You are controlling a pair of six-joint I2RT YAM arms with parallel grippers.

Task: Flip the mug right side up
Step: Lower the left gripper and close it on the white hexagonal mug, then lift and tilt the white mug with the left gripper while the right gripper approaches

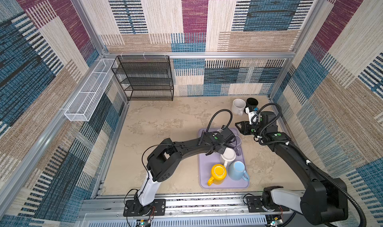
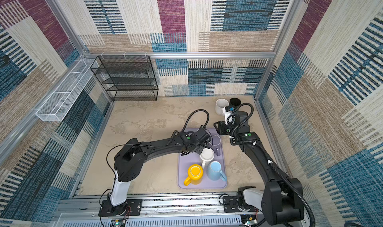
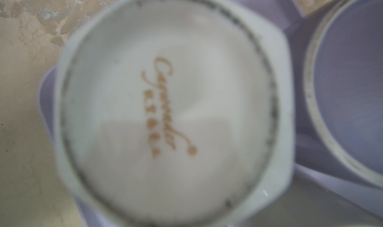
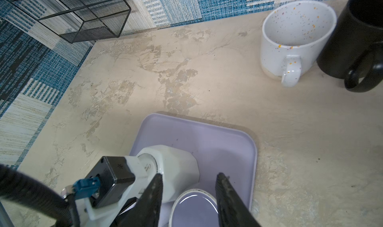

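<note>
A white faceted mug (image 3: pixel 170 103) stands upside down on the back of the lavender tray (image 4: pixel 228 145). Its base, with gold lettering, fills the left wrist view. In the right wrist view the same mug (image 4: pixel 178 170) sits right under the left wrist camera (image 4: pixel 112 174). My left gripper (image 1: pixel 221 142) hangs over it, and its fingers are hidden in every view. My right gripper (image 4: pixel 189 175) is open just beside, with a purple mug's (image 4: pixel 194 209) upturned base showing between its fingers. In both top views it (image 1: pixel 238 126) (image 2: pixel 216 126) hovers at the tray's back right corner.
The tray (image 1: pixel 204 174) also holds another white mug (image 1: pixel 228 155), a yellow mug (image 1: pixel 218 173) and a light blue mug (image 1: pixel 237 170). A speckled white mug (image 1: pixel 238 106) and a black mug (image 1: pixel 252 102) stand upright at the back right. A black mesh rack (image 1: pixel 145 78) and a white wire basket (image 1: pixel 89 91) are at the back left.
</note>
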